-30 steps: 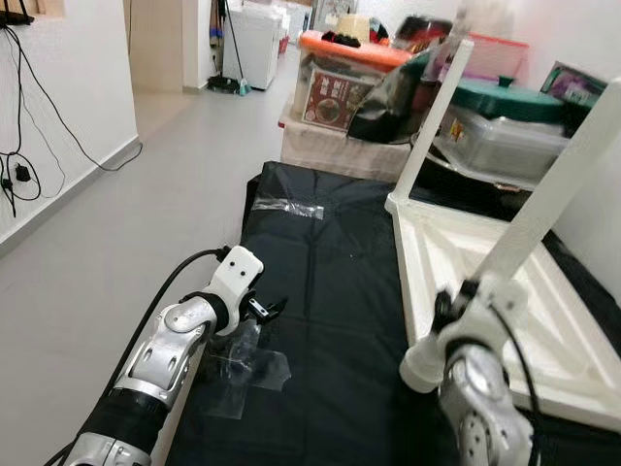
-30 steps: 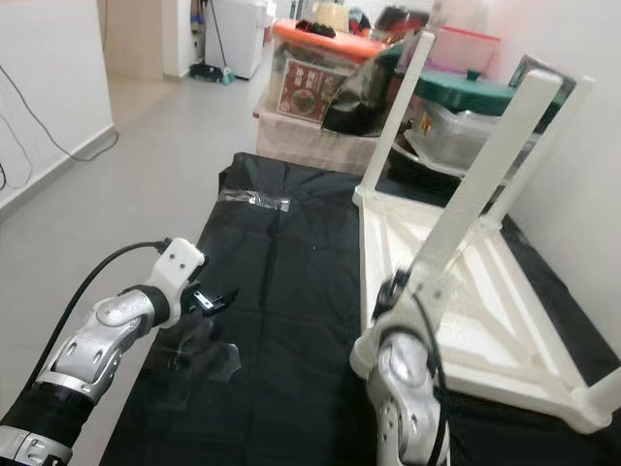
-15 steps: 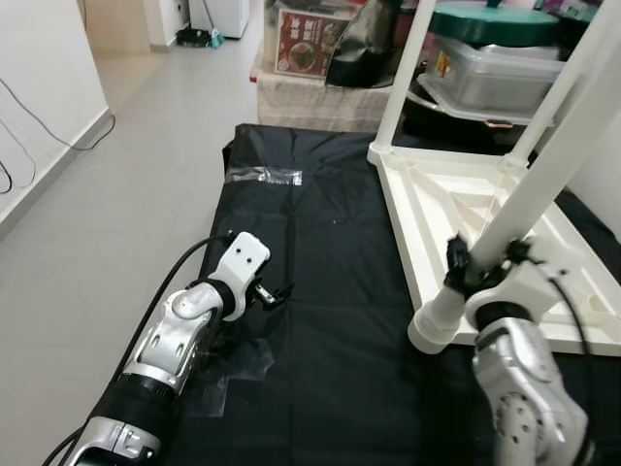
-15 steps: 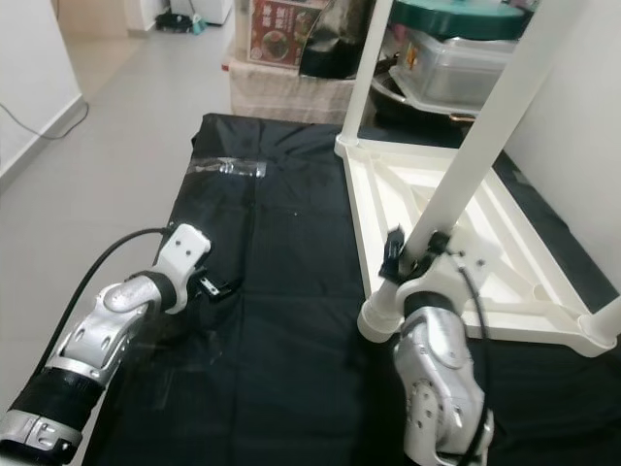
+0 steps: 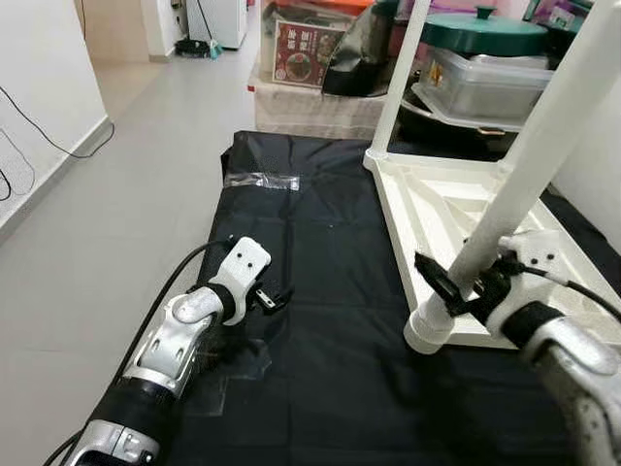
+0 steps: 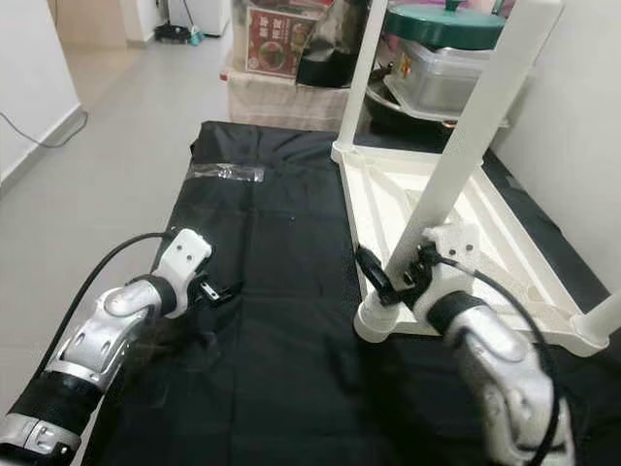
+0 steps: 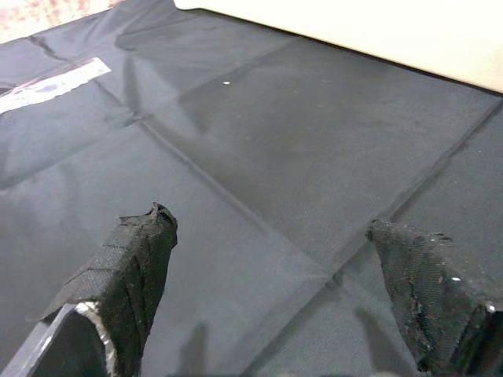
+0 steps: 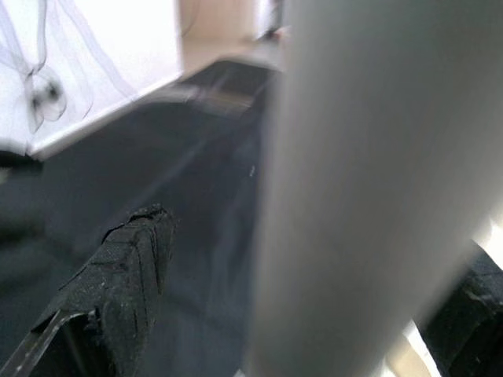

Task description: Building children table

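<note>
A white children's table (image 5: 456, 209) lies upside down on a black mat (image 5: 330, 252), its legs pointing up. My right gripper (image 5: 456, 286) is open around the base of the near leg (image 5: 529, 160). In the right wrist view the leg (image 8: 369, 157) stands between the fingers, with a gap to one finger (image 8: 126, 290) and the other finger (image 8: 475, 310) close against it. A far leg (image 5: 398, 78) rises at the table's back corner. My left gripper (image 5: 272, 296) hovers low over the mat, open, with nothing between its fingers (image 7: 137, 259).
Storage boxes (image 5: 320, 49) and a green-lidded container (image 5: 485, 34) are stacked behind the mat. A strip of clear tape (image 5: 262, 181) and crumpled clear plastic (image 5: 238, 364) lie on the mat. Grey floor (image 5: 116, 194) is at the left, a white wall (image 6: 572, 116) at the right.
The camera has tilted down. My right gripper has risen a little and turned at the near leg's base. The left gripper has barely moved.
</note>
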`<state>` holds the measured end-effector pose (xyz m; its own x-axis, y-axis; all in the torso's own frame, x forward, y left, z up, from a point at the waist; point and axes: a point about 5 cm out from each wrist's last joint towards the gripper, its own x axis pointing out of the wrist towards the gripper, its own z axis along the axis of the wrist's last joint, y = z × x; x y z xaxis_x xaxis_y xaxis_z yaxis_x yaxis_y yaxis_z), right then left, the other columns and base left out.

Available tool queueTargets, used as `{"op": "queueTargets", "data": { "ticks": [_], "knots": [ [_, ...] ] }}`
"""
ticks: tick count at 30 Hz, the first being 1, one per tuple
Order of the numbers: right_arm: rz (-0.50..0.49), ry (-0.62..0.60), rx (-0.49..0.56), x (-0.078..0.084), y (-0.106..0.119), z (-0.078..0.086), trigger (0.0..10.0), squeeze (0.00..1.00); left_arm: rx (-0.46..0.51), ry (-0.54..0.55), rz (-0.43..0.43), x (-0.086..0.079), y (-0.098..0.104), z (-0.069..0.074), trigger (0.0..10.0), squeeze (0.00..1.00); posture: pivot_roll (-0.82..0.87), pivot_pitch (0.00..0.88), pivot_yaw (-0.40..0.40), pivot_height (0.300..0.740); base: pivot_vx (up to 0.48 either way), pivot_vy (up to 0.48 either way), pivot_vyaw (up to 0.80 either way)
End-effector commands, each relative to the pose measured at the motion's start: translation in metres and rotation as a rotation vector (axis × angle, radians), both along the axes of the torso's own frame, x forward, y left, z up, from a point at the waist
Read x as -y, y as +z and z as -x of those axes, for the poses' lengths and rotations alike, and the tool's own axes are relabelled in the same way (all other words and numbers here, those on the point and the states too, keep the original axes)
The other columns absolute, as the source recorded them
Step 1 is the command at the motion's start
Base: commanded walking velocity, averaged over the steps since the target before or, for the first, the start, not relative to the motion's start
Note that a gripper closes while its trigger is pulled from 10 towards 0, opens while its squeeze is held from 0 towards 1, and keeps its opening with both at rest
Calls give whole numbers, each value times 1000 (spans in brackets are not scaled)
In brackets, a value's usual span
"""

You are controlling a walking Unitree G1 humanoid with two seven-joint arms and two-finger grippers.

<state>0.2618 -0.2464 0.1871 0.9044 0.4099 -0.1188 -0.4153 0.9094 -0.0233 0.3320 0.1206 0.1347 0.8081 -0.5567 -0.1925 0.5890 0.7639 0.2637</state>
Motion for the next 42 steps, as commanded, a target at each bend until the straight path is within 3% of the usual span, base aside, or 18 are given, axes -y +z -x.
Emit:
{"op": "queueTargets", "data": {
  "ticks": [1, 10, 11, 12, 14, 15, 23, 27, 28, 29, 30, 31, 33, 35, 36, 38, 40, 42],
  "knots": [
    [-45, 54, 12, 13, 6, -5, 10000, 0, 8, -18, -7, 6, 0, -1, 10000, 0, 120, 0, -121, 740, 0, 0, 0],
    [-85, 80, 145, 36, 30, -42, 9412, 0, 14, -21, 1, 7, 1, -2, 10000, 0, 157, 0, -144, 740, 0, 0, 0],
    [-90, 100, 154, 37, 30, -47, 7765, 0, 16, -21, 1, 7, 1, -2, 10000, 0, 172, 0, -151, 740, 0, 0, 0],
    [-84, 124, 154, 36, 28, -51, 4118, 0, 16, -19, -1, 5, 1, -2, 10000, 0, 177, 0, -154, 740, 0, 0, 0],
    [-78, 142, 148, 34, 25, -53, 3255, 0, 17, -17, -3, 4, 1, -2, 10000, 0, 177, 0, -155, 740, 0, 0, 0],
    [-79, 162, 141, 35, 21, -55, 0, 0, 16, -16, -5, 3, 0, -2, 10000, 0, 178, 0, -156, 740, 0, 0, 0],
    [-94, 179, 45, 40, 0, -55, 0, 0, 8, -22, -9, 4, -2, -1, 10000, 0, 177, 0, -155, 740, 0, 0, 0],
    [-52, 3, 17, 52, -11, -60, 0, 0, 5, -32, -8, 7, -4, 0, 10000, 0, 164, 0, -146, 740, 0, 0, 0],
    [-42, -154, -3, 60, -18, -63, 0, 0, 4, -34, -10, 7, -4, 0, 10000, 0, 160, 0, -145, 740, 0, 0, 0],
    [-42, -154, -3, 60, -18, -63, 0, 0, 4, -34, -10, 7, -4, 0, 10000, 0, 160, 0, -145, 740, 0, 0, 0],
    [-42, -321, -37, 66, -26, -64, 0, 0, 4, -34, -11, 6, -4, -1, 10000, 0, 163, 0, -147, 740, 0, 0, 0],
    [-42, -321, -37, 66, -26, -64, 0, 0, 4, -34, -11, 6, -4, -1, 10000, 0, 163, 0, -147, 740, 0, 0, 0],
    [-90, -802, -44, 68, -37, -51, 0, 0, 2, -29, -15, 3, -5, 0, 10000, 0, 158, 0, -145, 740, 0, 0, 0],
    [-104, -1040, -27, 51, -43, -26, 0, 0, -1, -26, -16, 2, -6, 1, 10000, 0, 159, 0, -144, 740, 0, 0, 0],
    [-104, -1040, -27, 51, -43, -26, 0, 0, -1, -26, -16, 2, -6, 1, 10000, 0, 159, 0, -144, 740, 0, 0, 0],
    [-103, -1099, -10, 13, -48, -6, 0, 0, -5, -27, -14, 3, -7, 3, 10000, 0, 163, 0, -132, 740, 0, 0, 0],
    [-103, -1099, -10, 13, -48, -6, 0, 0, -5, -27, -14, 3, -7, 3, 10000, 0, 163, 0, -132, 740, 0, 0, 0],
    [-134, -1072, -23, -19, -50, 0, 0, 0, -7, -29, -14, 4, -7, 2, 10000, 0, 153, 0, -123, 740, 0, 0, 0]
  ]
}}
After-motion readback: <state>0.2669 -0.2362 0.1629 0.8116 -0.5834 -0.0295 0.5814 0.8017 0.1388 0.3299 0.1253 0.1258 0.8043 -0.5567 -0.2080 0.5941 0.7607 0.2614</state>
